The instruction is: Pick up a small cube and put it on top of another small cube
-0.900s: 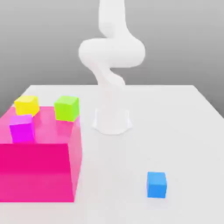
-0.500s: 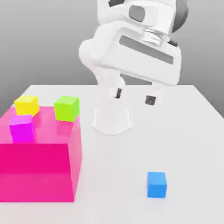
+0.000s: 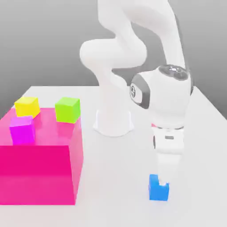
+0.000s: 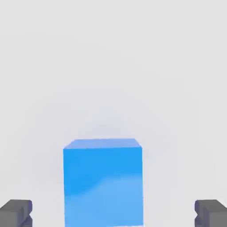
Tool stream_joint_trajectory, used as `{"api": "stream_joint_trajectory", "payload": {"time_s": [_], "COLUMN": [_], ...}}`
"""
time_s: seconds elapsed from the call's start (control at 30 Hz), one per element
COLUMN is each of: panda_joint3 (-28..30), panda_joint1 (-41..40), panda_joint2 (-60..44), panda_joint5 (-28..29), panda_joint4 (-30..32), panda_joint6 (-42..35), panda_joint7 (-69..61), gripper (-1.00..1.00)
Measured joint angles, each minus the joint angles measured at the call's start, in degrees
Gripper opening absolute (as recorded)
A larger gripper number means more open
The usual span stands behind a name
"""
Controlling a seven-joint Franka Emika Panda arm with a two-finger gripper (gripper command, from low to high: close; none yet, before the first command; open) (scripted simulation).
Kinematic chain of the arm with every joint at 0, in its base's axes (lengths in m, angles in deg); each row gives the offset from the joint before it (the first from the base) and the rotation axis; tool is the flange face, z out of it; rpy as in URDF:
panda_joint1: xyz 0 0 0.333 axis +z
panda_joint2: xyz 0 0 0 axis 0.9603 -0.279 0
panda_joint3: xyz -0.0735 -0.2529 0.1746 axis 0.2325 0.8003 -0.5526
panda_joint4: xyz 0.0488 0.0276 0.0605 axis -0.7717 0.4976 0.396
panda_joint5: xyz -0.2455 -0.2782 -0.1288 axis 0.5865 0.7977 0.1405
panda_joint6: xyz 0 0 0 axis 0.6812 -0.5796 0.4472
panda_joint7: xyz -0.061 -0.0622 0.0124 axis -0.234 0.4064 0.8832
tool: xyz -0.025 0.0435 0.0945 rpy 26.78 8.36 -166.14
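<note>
Jaws point(image 4: 113, 215) spread wide, gripping nothing — blue cube point(image 4: 103, 184) between them, unlabelled, on white table point(image 3: 186, 133).

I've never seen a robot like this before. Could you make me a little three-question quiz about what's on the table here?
1. True or false: the claw is open, with the blue cube between its fingers.
2. Which small cubes sit on the big pink block? A) yellow, green, magenta B) blue, green, red
3. Fill in: the blue cube rests on the white ____.

Key: 1 true; 2 A; 3 table.
</note>
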Motion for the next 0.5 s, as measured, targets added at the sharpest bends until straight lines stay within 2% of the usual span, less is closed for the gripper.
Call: {"api": "stream_joint_trajectory", "payload": {"time_s": [0.23, 0.27, 0.5], "panda_joint3": [5.58, 6.58, 6.72], "panda_joint1": [4.33, 5.19, 5.29], "panda_joint2": [-8.55, -9.64, -9.78], "panda_joint5": [5.40, 6.04, 6.32], "panda_joint4": [-1.46, -1.59, -1.62], "panda_joint6": [6.76, 7.60, 7.62], "panda_joint7": [3.89, 4.34, 4.57], "gripper": [0.00, -1.00, -1.00]}}
